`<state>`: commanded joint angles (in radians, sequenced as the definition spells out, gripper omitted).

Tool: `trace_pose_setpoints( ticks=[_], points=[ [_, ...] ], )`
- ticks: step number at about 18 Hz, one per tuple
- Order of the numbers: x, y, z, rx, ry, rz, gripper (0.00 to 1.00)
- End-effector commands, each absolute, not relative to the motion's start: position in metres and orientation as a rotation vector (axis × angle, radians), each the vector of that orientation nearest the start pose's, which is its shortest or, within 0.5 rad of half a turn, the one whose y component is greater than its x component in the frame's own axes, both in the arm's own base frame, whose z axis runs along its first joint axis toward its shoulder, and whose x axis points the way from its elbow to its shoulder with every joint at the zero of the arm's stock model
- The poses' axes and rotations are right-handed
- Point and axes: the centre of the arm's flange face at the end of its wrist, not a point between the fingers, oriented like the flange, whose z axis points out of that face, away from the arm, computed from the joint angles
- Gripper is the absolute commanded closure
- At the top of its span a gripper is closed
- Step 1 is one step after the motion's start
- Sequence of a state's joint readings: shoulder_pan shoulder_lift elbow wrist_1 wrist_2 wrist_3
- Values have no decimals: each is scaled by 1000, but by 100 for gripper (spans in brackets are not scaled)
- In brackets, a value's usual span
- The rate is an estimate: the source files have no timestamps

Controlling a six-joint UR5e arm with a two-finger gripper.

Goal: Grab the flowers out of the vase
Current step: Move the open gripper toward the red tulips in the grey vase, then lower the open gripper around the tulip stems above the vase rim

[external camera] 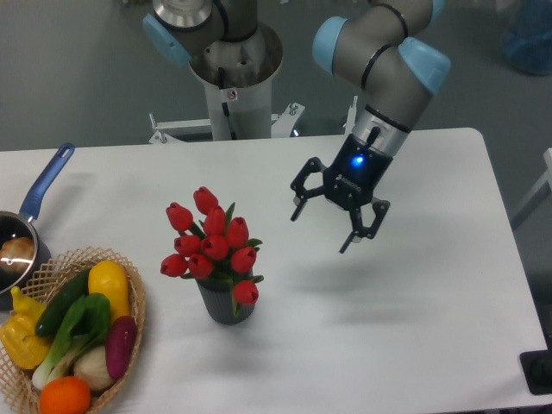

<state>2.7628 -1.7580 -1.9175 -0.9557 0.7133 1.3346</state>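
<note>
The flowers (pixel 211 244) stand in the vase (pixel 227 302) near the middle of the desk (pixel 414 345), a tight bunch of red tulip buds with green leaves poking out between them, spreading wider than the dark ribbed cup that holds them. The lowest bud hangs over the rim at the front. Nothing touches them; the stems sit deep in the vase and cannot be seen below the mouth.

To the right of the bunch and a little farther back, the gripper (pixel 324 228) hangs in the air above the desk, tilted so that it points down and toward the flowers. Its fingers (pixel 297 210) are spread wide apart and hold nothing. There is a clear gap between it and the nearest bud.

From where I stand this looks like the approach: the arm is near the flowers but not yet on them. I'd judge the next move needs the gripper carried leftward until the bunch lies between the spread fingers, then a close around the stems or the lower heads, and a straight lift so the vase stays put.

Off to the left sit a wicker basket (pixel 129 341) of vegetables and a blue-handled saucepan (pixel 26 233), well apart from all this.
</note>
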Motion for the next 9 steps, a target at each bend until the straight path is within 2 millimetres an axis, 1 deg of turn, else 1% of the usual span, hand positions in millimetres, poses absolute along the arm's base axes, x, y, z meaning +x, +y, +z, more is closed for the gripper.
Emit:
trace_pose_setpoints(
  ticks=[7,9],
  points=[
    [-380,412,323,-2218,264,-290,0],
    [-377,415,324,-2212,274,-294,0]
  ],
)
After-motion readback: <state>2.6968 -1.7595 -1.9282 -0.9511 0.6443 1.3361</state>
